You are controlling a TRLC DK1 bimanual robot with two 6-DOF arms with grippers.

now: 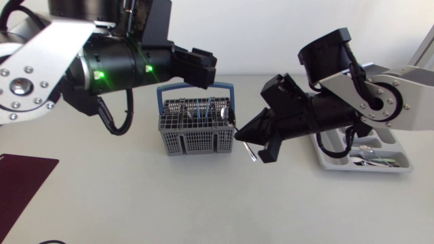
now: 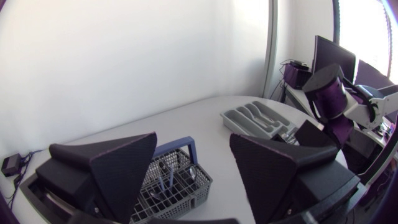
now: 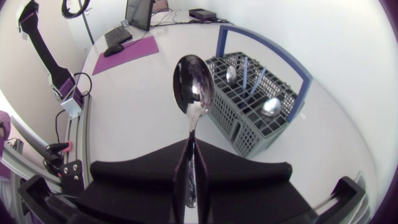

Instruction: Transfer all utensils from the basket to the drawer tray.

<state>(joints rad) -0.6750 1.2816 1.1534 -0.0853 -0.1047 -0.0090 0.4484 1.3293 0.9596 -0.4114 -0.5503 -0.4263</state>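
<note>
My right claw (image 3: 189, 149) grips a spoon (image 3: 193, 93) beside the basket (image 1: 196, 132) at the worktop's (image 1: 135, 203) far edge; my left claw (image 2: 193, 140) is open.

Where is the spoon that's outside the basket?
The spoon is clamped in the right gripper, bowl pointing ahead; in the head view it is between the basket and the drawer tray, nearer the basket.

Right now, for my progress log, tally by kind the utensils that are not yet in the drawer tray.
Spoons: 3 (one in the right gripper, two in the basket)
Blue-handled utensils: 2 (in the basket)
Total: 5 visible
</note>
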